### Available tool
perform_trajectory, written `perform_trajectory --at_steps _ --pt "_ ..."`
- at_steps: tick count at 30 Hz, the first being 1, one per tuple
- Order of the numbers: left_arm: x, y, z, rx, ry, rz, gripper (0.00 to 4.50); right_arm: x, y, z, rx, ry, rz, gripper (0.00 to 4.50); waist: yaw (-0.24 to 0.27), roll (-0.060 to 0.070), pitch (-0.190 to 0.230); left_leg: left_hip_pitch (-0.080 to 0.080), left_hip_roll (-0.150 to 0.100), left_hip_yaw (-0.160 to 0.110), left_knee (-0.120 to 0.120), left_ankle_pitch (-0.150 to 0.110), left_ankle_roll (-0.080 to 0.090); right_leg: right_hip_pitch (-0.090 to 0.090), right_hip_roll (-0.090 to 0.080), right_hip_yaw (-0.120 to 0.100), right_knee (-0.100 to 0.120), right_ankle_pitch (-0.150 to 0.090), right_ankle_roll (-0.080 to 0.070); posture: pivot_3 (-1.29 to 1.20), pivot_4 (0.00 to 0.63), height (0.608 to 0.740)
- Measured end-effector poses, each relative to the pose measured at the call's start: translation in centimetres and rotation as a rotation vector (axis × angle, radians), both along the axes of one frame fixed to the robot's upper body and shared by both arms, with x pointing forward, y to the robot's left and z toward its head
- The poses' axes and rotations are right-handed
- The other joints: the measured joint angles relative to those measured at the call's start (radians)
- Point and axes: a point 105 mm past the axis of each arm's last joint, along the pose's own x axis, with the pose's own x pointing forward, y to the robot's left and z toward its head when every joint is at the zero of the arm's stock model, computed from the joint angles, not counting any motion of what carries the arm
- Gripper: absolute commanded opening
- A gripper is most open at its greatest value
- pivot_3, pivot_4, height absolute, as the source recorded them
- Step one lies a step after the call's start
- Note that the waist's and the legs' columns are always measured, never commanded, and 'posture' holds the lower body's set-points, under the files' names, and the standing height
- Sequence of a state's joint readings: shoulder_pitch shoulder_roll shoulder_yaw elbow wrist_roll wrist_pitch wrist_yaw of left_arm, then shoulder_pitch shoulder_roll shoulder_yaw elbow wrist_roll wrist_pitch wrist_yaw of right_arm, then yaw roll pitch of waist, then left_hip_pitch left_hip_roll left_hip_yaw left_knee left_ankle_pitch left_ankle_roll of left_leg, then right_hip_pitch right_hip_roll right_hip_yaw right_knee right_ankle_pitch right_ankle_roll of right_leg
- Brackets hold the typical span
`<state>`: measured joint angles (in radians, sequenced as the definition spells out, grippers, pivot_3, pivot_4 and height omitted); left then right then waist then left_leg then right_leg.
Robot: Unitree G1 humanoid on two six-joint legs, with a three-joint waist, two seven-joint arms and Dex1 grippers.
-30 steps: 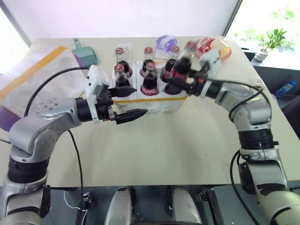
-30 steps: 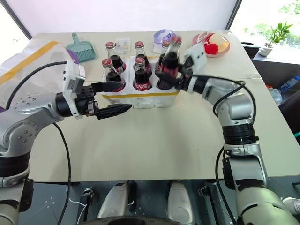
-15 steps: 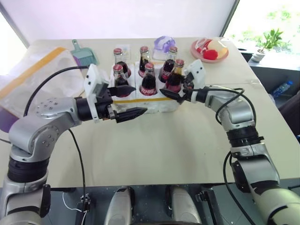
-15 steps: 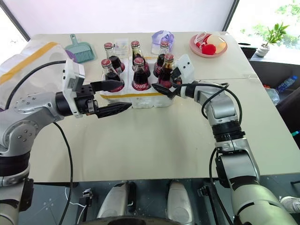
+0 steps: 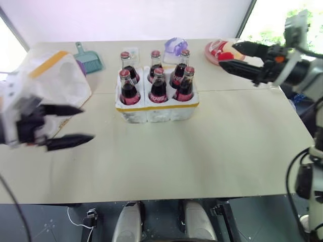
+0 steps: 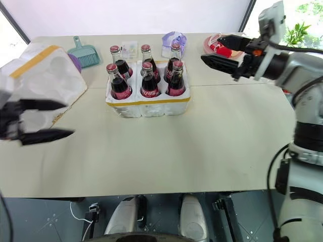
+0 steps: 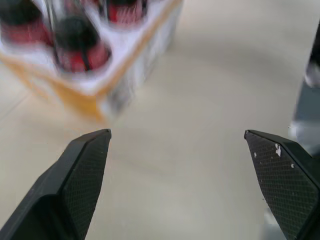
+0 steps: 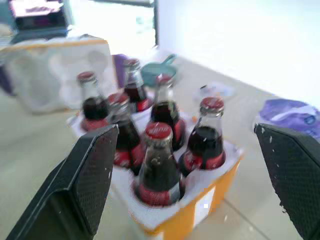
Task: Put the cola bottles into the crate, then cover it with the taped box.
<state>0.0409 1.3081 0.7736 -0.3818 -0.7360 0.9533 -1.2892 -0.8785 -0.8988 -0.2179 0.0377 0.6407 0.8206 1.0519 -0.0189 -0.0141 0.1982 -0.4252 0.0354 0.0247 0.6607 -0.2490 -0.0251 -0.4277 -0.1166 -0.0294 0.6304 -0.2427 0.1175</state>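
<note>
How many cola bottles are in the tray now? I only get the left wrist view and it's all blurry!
Observer: Six small glass cola bottles with red caps stand in the low white foam crate with the yellow tape band.
Operator: Where's the big box that goes on top?
Observer: The large white foam box with yellow tape lies near the table's left edge, apart from the crate, with its moulded hollow side showing.
Operator: Is my other hand holding something?
Observer: No. The right end effector is open and empty, raised off to the right of the crate.
</note>
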Motion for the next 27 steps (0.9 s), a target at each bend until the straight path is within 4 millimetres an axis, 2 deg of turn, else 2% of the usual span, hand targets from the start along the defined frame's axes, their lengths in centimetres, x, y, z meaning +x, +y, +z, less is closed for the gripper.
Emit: perform_trajectory --at_steps 2,5,9,13,18,21,27 --pt "-0.7 3.4 0.1 0.079 0.032 0.1 4.5 -1.4 -0.2 0.3 -0.035 0.017 0.072 4.44 0.002 0.001 0.0 0.0 0.0 0.0 0.0 0.0 0.0 0.0 0.0 0.0 0.0 -0.001 -0.001 0.0 0.15 0.736" --pt "-1.9 7.3 0.7 0.144 0.055 0.208 4.5 -2.8 -0.5 0.4 -0.068 0.029 0.146 4.44 0.003 0.0 0.0 0.0 0.0 0.001 0.0 0.0 0.0 0.0 0.0 0.0 -0.001 -0.002 -0.004 0.0 0.15 0.736" --pt "-3.1 11.7 0.8 0.261 0.105 0.336 4.5 -3.4 -0.1 0.7 -0.056 0.034 0.208 4.44 0.001 0.001 0.0 0.0 0.0 0.001 0.0 0.0 0.0 -0.001 -0.001 0.0 0.0 -0.002 -0.004 0.0 0.15 0.736" --pt "-3.1 15.9 0.8 0.319 0.135 0.484 4.5 -3.9 0.5 1.8 -0.042 0.008 0.243 4.44 0.002 0.001 0.0 -0.001 0.0 0.001 -0.001 0.0 0.0 -0.002 0.0 0.0 0.0 -0.002 -0.004 0.0 0.15 0.736" --pt "-2.2 18.2 0.4 0.337 0.165 0.557 4.5 -3.8 0.7 1.8 -0.04 0.003 0.239 4.44 0.004 0.0 0.0 -0.002 0.0 0.002 -0.001 0.0 0.0 -0.003 -0.001 0.0 0.0 0.0 -0.001 0.0 0.15 0.736" --pt "-0.8 18.4 0.2 0.332 0.143 0.557 4.5 -3.7 0.8 1.7 -0.038 0.001 0.232 4.44 0.005 0.001 0.0 -0.002 0.0 0.003 -0.001 0.0 0.0 -0.003 -0.001 0.0 0.001 0.0 -0.001 0.0 0.15 0.736" --pt "2.8 18.2 -2.0 0.321 0.155 0.531 4.5 -3.6 1.1 1.4 -0.041 -0.003 0.219 4.44 0.008 0.0 0.0 -0.002 0.0 0.003 0.0 0.0 0.0 -0.003 0.0 0.0 0.003 0.0 0.0 0.0 0.15 0.736"
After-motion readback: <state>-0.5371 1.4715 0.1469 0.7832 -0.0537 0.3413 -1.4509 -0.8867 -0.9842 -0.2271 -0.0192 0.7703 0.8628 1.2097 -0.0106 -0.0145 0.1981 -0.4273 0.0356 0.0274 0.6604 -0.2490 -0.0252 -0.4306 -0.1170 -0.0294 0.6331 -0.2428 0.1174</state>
